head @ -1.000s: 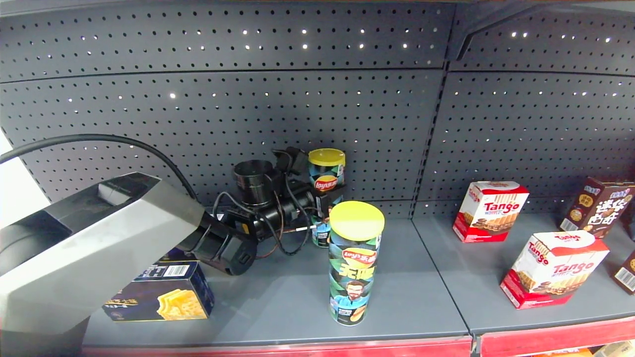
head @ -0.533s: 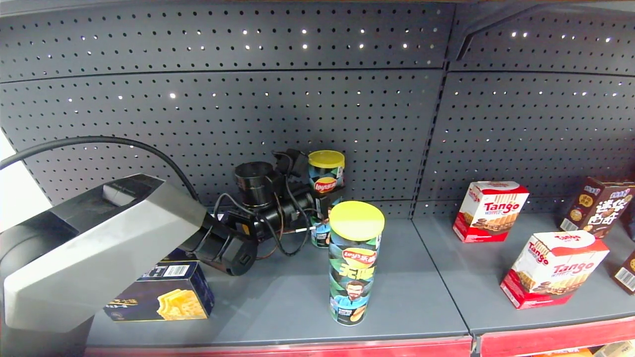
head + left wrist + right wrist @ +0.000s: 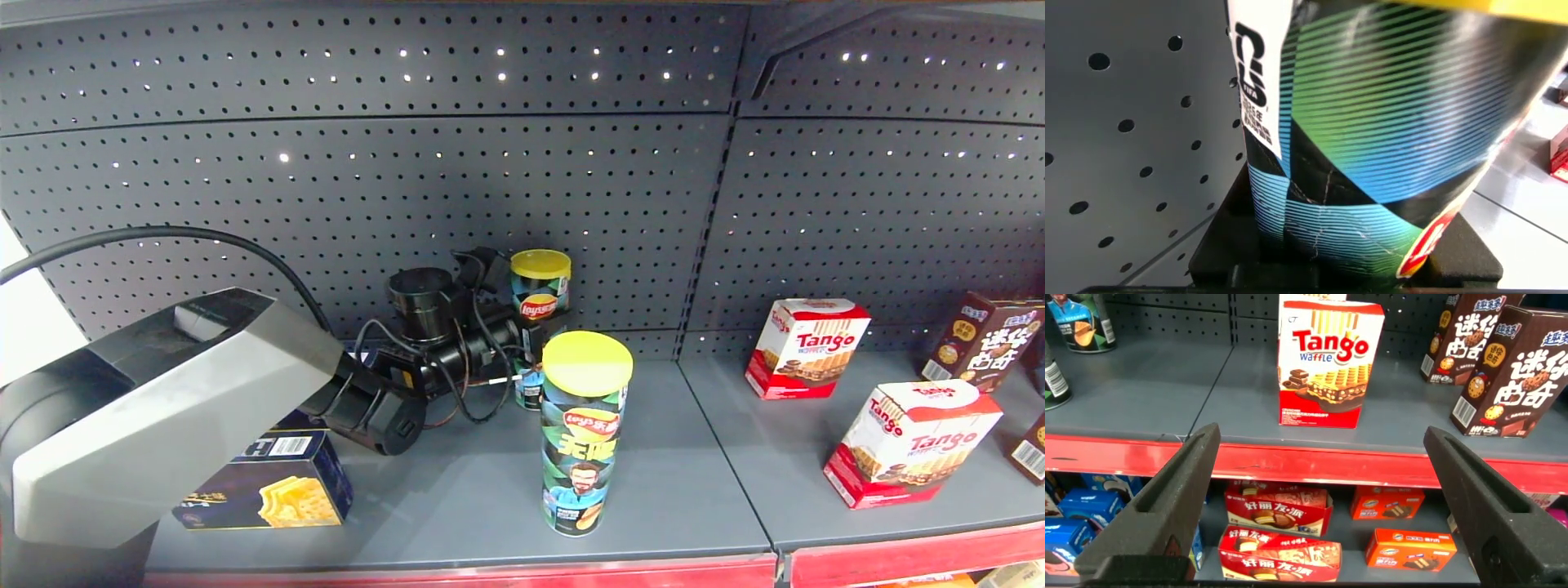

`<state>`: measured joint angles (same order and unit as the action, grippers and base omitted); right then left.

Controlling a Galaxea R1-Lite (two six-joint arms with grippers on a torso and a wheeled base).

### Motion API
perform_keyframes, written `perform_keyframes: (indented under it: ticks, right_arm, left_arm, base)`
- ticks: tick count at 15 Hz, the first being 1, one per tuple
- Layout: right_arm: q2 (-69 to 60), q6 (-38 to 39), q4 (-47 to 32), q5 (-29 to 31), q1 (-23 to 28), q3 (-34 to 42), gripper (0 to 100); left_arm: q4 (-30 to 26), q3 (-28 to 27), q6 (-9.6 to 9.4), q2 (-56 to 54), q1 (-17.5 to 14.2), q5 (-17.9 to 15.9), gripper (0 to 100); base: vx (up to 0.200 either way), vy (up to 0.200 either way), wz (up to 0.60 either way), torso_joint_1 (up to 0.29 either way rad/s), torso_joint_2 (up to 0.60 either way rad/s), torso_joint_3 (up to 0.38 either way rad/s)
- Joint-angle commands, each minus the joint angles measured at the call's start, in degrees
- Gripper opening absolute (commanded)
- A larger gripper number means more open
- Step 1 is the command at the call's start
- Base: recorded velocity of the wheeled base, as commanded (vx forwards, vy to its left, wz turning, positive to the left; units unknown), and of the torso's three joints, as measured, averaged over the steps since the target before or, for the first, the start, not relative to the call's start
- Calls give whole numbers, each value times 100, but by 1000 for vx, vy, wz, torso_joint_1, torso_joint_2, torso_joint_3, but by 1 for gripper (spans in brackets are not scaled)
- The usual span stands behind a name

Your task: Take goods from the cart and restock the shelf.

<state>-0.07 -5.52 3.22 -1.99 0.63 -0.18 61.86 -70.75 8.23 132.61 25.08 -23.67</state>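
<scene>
A chip can (image 3: 539, 286) with a yellow lid stands upright at the back of the grey shelf (image 3: 669, 482), close to the pegboard. My left gripper (image 3: 535, 331) is around its middle from the left. In the left wrist view the can's striped side (image 3: 1372, 147) sits between the dark fingers (image 3: 1233, 245). A second, matching chip can (image 3: 584, 433) stands free nearer the shelf's front edge. My right gripper (image 3: 1321, 433) is open with nothing in it, in front of the shelf's red front edge (image 3: 1372, 461).
A blue cracker box (image 3: 269, 482) lies at the front left under my left arm. Two red wafer boxes (image 3: 808, 347) (image 3: 906, 441) and a brown chocolate box (image 3: 984, 339) occupy the right bay. More boxes (image 3: 1278, 531) fill the shelf below.
My left gripper and the held can have sunk slightly and shifted a touch to the right. The other goods have not moved.
</scene>
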Motion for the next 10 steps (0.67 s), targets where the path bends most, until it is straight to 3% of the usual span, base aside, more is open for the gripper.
perform_keyframes:
  ticks: [1,2,8,10]
  right_arm:
    - [7,-1,3,-3,-2,1,100]
    - [7,-1,3,-3,-2,1,100]
    - [7,-1,3,-3,-2,1,100]
    - [7,-1,3,-3,-2,1,100]
  left_arm:
    - [2,18,-5,2,6,3,0]
    - [2,18,3,-7,-3,-6,100]
    - [125,114,-14,-69,-29,-14,100]
    - [125,396,-23,-271,-99,-23,100]
  base:
    - [0,0,0,0,0,0]
    - [0,0,0,0,0,0]
    - [0,0,0,0,0,0]
    - [0,0,0,0,0,0]
